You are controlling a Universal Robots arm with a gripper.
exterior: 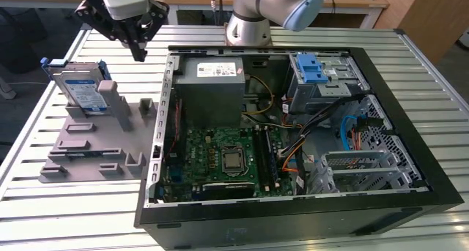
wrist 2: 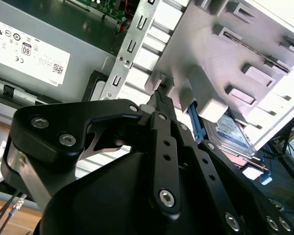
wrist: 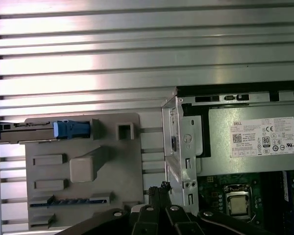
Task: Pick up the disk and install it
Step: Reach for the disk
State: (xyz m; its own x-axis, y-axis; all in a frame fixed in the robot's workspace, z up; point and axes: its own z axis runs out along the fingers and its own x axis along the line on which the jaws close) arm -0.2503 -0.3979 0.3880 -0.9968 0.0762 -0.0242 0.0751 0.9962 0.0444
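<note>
The disk [exterior: 77, 89] stands on edge in a slot at the far end of a grey holder plate [exterior: 95, 146], its blue carrier frame showing round the label. In the first wrist view the disk [wrist: 39, 130] appears edge-on, and in the second wrist view the disk [wrist 2: 232, 129] peeks out behind the plate. My gripper [exterior: 138, 54] hangs above the table between the disk and the open computer case [exterior: 410, 124], to the exterior view's right of the disk. In both wrist views the gripper [wrist: 159, 188] [wrist 2: 159, 98] has its fingers together, shut on nothing.
The case lies open with a grey power supply [exterior: 212, 86] bearing a white sticker, a motherboard [exterior: 219, 157], a drive bay with a blue latch [exterior: 319, 72] and a metal cage [exterior: 359, 168]. The slatted metal table [exterior: 73, 218] carries it all.
</note>
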